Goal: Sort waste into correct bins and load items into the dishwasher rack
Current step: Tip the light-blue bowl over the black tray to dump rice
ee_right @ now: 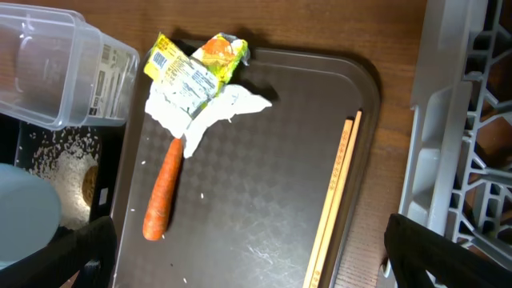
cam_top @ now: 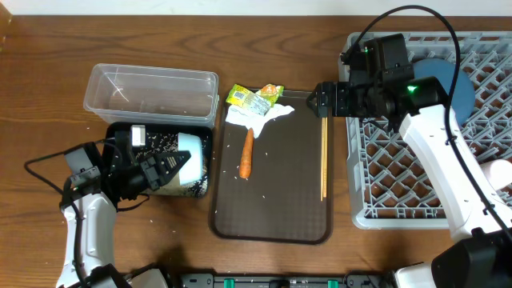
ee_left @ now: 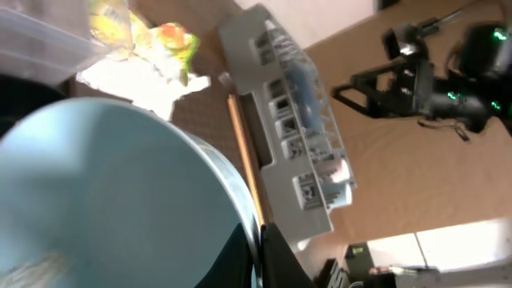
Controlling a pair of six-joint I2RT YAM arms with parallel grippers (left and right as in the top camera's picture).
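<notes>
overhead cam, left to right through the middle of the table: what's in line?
white bowl → carrot → chopsticks → dishwasher rack

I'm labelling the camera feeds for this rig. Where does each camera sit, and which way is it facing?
Overhead: above the table, facing straight down on tray and rack; left tool and right tool both show.
Left wrist: behind the left tool, facing across the bowl it grips toward the rack; two dark fingers show at the bottom.
Right wrist: over the tray, facing down on carrot and chopsticks; its open fingers show at the bottom corners.
Shared: both wrist views catch chopsticks, wrappers and napkin.
</notes>
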